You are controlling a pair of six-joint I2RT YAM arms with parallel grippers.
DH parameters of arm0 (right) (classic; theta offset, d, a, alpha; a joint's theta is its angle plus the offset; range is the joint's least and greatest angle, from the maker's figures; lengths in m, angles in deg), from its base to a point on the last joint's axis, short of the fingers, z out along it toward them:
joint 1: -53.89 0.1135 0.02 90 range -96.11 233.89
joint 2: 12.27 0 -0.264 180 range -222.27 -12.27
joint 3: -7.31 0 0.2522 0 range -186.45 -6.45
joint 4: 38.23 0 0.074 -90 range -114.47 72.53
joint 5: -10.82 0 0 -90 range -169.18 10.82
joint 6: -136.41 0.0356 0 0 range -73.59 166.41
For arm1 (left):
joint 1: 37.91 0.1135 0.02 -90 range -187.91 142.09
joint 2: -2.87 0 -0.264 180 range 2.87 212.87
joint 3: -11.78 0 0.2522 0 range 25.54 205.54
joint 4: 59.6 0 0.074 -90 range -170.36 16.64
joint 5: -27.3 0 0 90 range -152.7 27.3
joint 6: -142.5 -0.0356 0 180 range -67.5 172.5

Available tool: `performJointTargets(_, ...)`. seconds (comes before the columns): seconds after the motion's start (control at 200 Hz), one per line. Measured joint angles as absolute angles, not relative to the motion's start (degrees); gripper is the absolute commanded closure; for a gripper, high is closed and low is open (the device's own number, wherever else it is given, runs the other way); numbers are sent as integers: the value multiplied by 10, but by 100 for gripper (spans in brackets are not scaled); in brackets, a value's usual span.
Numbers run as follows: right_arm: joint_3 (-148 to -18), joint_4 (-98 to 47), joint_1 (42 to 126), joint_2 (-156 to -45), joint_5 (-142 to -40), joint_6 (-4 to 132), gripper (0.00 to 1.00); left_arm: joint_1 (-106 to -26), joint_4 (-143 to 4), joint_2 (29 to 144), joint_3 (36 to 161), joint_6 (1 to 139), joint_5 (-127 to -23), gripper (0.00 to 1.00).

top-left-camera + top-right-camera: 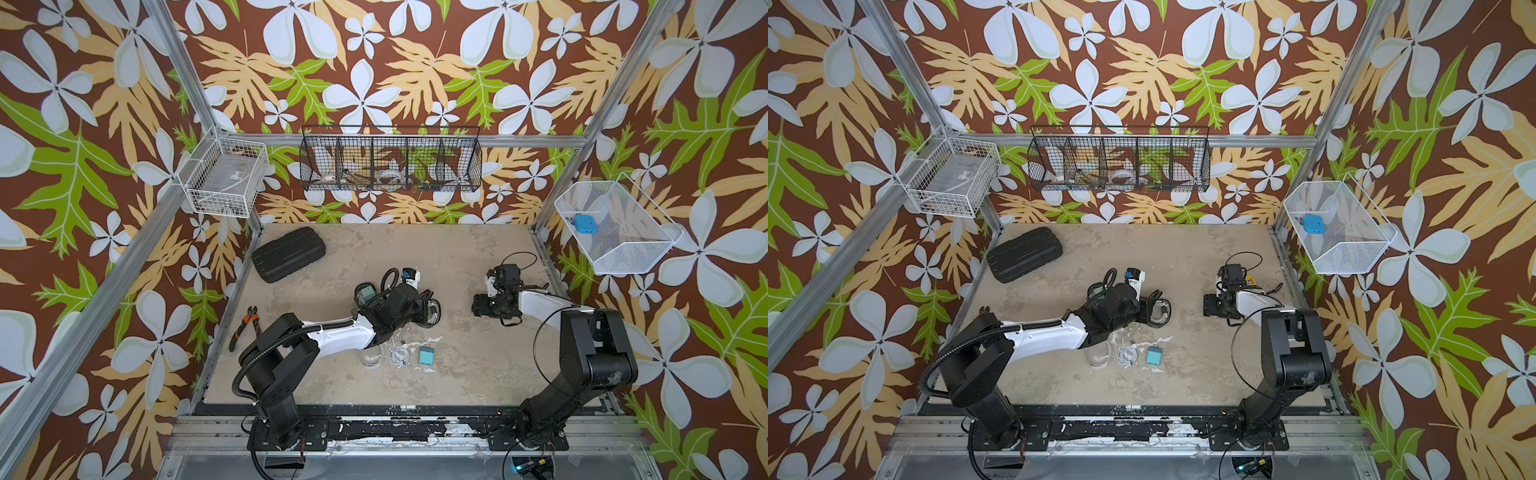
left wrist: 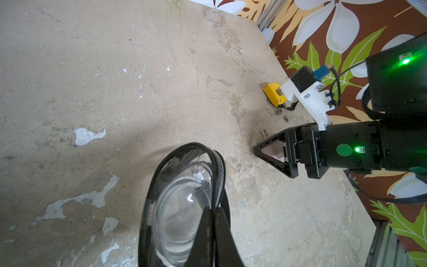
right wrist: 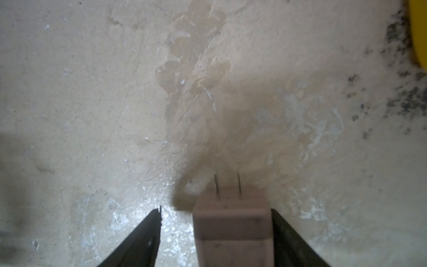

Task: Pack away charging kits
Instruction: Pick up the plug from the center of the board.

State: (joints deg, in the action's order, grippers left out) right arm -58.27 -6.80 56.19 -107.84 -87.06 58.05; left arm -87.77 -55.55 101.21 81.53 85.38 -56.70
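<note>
Pink plug [image 3: 232, 228], prongs [image 3: 216, 185] away from claw [image 3: 216, 209]

Black-rimmed pouch [image 2: 175, 208], pink plug block [image 3: 231, 226]

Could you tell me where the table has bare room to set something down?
Bare: the back strip between the black hard case and the right arm, and the front right between the teal plug and that arm's base. Crowded: mid-table, where the left arm hangs over the black-rimmed pouches, and in front, the row of clear pouch, white cable and teal plug.
</note>
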Motion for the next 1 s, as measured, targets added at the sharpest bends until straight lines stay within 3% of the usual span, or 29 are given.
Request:
performJointTargets(0.32,-567,-83,561,-1072,-875,585,46,-877,-559,1003,813,854,-565,100)
performJointTargets(0.39,-570,-82,562,-1073,-870,586,55,-877,-559,1003,810,854,-565,100)
performJointTargets(0.54,-579,-75,565,-1070,-866,591,61,-877,-564,1001,806,854,-565,100)
performJointTargets(0.706,-586,-55,615,-1028,-875,595,63,-877,-566,1003,806,861,-566,100)
performJointTargets(1.001,-596,-58,697,-989,-977,659,63,-877,-530,1020,788,888,-576,100)
